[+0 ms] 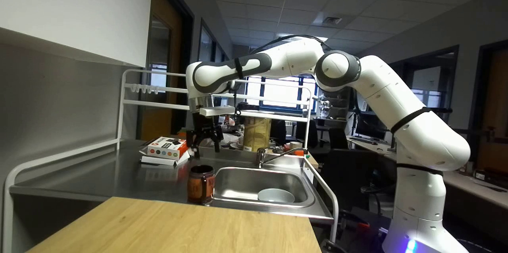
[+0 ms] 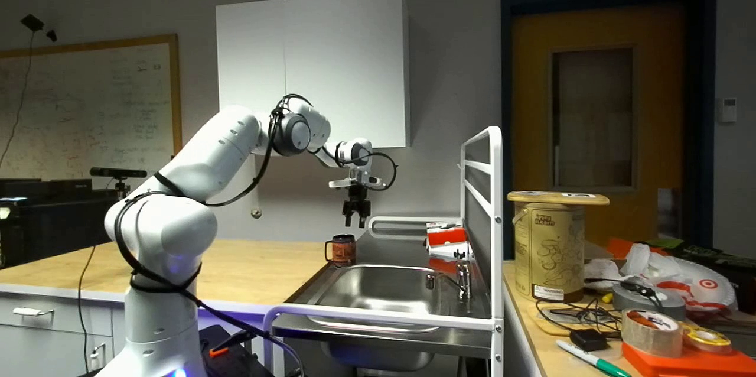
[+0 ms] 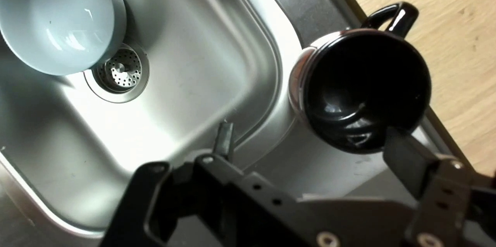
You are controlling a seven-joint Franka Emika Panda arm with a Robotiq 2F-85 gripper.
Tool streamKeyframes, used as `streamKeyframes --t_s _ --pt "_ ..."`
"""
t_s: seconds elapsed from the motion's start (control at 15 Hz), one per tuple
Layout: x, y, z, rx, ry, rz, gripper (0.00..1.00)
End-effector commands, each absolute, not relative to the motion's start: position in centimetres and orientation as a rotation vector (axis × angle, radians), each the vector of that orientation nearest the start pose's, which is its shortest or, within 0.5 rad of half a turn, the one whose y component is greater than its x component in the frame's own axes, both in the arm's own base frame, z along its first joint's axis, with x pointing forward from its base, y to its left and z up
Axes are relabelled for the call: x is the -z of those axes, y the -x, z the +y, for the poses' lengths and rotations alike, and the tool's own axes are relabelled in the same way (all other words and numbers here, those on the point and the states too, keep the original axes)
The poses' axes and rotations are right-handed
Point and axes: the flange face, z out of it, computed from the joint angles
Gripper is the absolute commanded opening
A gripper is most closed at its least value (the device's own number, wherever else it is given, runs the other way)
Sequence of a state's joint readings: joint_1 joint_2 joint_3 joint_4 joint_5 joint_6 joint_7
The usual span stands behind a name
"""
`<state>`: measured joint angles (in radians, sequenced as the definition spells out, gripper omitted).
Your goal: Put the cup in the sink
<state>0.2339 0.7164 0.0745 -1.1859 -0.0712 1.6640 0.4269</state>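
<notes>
Cup (image 3: 368, 80) stands upright below our spread pincer (image 1: 206, 151), beside the sink (image 3: 197, 76). We note one fingertip (image 3: 407, 158) overlapping the cup's rim in the wrist view; if we lower without recentring, that finger may strike the rim and tip the cup.

Sink (image 3: 193, 65): silver-grey. Cup (image 1: 197, 187) beside sink: orange-brown, dark markings, black inside. Bowl (image 3: 62, 22) in sink: pale blue-grey.
</notes>
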Motion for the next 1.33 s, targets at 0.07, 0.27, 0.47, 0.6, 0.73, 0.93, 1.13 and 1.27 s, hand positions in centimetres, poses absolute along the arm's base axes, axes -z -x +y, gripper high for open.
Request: streamKeyframes --t_s 0.07,0.27,0.47,0.6,0.73,0.93,1.13,1.27 --pt "-32.9 -69.5 21.8 -0.511 3.239 0.203 1.0" --pt "-31.9 -69.1 22.4 -0.607 3.238 0.18 1.0" --pt "-31.0 -69.1 22.1 -0.68 3.221 0.184 1.0" --pt "-30.6 -69.2 21.6 -0.706 3.211 0.187 1.0" --pt "-30.1 -69.5 21.2 -0.719 3.197 0.187 1.0" --pt "-28.7 -70.1 20.7 -0.73 3.169 0.182 1.0" --pt "-27.1 -70.4 20.6 -0.748 3.167 0.186 0.75" --pt "-26.5 -70.6 20.6 -0.753 3.165 0.191 0.66"
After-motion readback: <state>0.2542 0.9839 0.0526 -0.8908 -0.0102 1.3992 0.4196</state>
